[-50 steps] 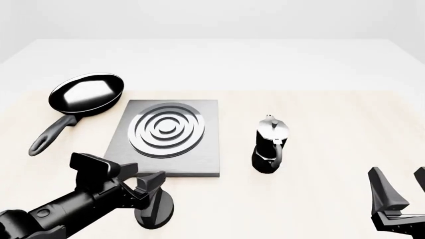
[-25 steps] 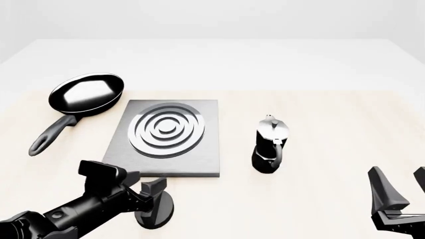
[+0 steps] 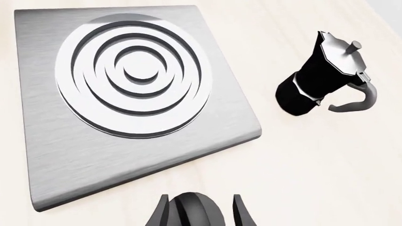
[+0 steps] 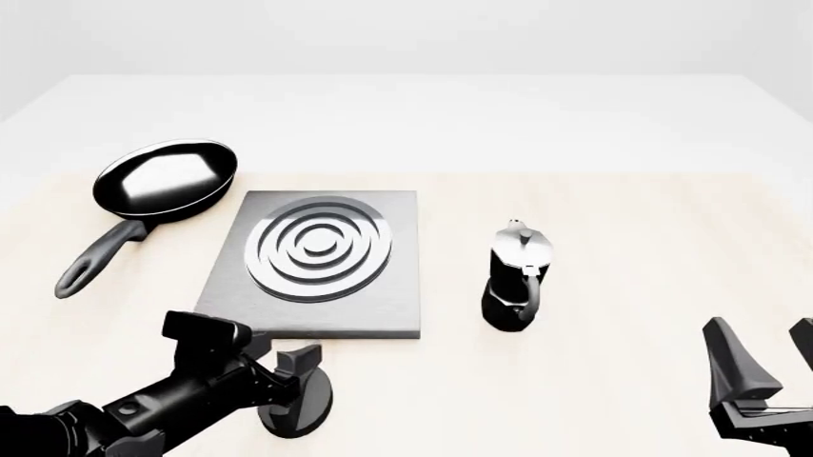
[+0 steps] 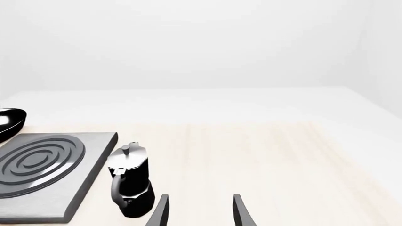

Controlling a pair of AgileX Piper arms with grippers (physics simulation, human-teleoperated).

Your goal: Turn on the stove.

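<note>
The left gripper (image 4: pixel 295 386) partly hides the knob (image 3: pixel 197 213), jaws open on either side of its ridge. Right gripper (image 4: pixel 771 367) is cropped, jaws apart. The moka pot (image 4: pixel 519 276) stands beside the stove (image 4: pixel 320 265).

no readable text, labels, brands or numbers anywhere

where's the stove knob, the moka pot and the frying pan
stove knob (image 4: pixel 303 411), front view, its round black base at the near edge
moka pot (image 4: pixel 517 282), front view, its black lower body
frying pan (image 4: pixel 166 178), front view, the middle of its bowl
</note>
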